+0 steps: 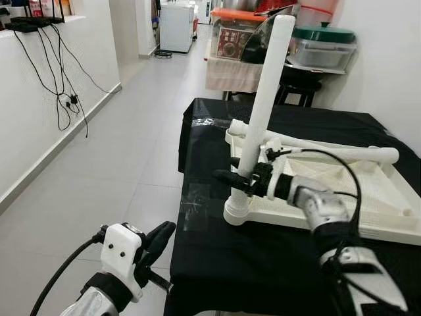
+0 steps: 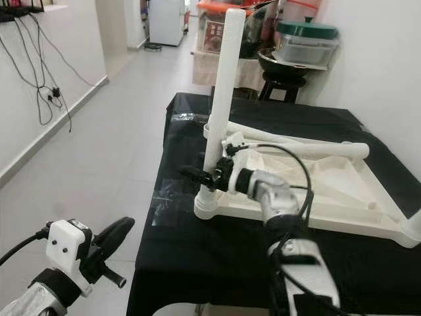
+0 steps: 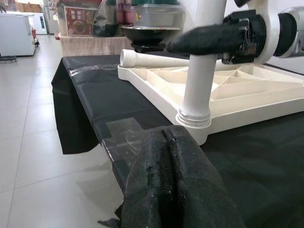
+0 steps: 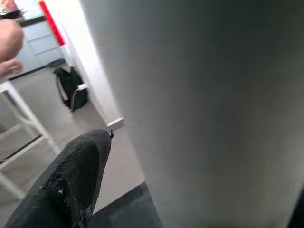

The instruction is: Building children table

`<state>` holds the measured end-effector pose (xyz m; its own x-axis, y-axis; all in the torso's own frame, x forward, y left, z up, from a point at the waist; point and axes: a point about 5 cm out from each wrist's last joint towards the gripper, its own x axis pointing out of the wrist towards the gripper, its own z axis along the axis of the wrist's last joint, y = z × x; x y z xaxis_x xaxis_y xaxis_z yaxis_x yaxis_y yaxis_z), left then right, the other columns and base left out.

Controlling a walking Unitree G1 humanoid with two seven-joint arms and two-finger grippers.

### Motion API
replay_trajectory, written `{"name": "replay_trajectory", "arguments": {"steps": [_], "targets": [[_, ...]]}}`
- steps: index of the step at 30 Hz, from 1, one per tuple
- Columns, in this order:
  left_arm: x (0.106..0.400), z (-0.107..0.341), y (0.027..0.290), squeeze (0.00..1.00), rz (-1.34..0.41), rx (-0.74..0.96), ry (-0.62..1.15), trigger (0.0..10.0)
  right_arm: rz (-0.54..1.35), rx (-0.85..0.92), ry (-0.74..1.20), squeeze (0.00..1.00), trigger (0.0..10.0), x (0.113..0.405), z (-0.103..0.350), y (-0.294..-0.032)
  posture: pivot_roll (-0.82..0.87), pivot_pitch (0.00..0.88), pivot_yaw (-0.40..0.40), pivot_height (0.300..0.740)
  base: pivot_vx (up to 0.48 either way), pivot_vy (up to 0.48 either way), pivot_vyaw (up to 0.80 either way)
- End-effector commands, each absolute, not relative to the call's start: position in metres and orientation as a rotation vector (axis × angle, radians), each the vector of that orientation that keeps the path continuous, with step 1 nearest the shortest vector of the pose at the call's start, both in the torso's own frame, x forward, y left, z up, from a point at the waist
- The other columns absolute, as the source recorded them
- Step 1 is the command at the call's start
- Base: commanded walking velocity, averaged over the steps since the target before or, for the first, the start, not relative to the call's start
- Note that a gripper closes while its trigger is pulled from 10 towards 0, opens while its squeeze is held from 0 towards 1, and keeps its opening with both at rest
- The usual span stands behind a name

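One right gripper clamps the upright leg; left gripper hangs closed.

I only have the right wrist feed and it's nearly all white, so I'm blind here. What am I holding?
Observer: Your right gripper is clamped on an upright white leg, low down.
Operator: Is the leg in place?
Observer: Its foot stands in the corner socket of the upturned tabletop; how deep, I cannot tell.
Operator: Where's my other arm?
Observer: The left gripper is shut, above table height beside the table, over the floor.
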<state>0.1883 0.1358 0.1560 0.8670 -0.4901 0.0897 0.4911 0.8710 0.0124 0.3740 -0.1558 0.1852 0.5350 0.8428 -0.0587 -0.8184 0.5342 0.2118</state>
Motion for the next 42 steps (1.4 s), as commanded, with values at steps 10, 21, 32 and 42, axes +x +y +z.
{"name": "replay_trajectory", "arguments": {"steps": [10, 21, 32, 42], "targets": [[0.188, 0.152, 0.135, 0.0, -0.512, -0.01, -0.073, 10.0, 1.045, 0.266, 0.104, 0.0, 0.0, 0.376, 0.188, -0.163, 0.05, 0.0, -0.108, 0.74, 0.0, 0.0, 0.0], [0.186, 0.152, 0.135, 0.0, -0.511, -0.011, -0.073, 10.0, 0.728, 0.131, 0.045, 0.0, 0.0, 0.384, 0.181, -0.165, 0.05, 0.0, -0.116, 0.74, 0.0, 0.0, 0.0], [0.185, 0.154, 0.139, 0.0, -0.512, -0.013, -0.067, 10.0, 0.06, -0.01, 0.006, 0.0, 0.0, 0.345, 0.153, -0.14, 0.02, 0.0, -0.083, 0.74, 0.0, 0.0, 0.0], [0.187, 0.153, 0.139, 0.0, -0.509, -0.011, -0.07, 10.0, 0.078, 0.052, 0.051, 1.0, 10.0, 0.35, 0.156, -0.14, 0.03, 0.0, -0.098, 0.74, 0.0, 0.0, 0.0]]}}
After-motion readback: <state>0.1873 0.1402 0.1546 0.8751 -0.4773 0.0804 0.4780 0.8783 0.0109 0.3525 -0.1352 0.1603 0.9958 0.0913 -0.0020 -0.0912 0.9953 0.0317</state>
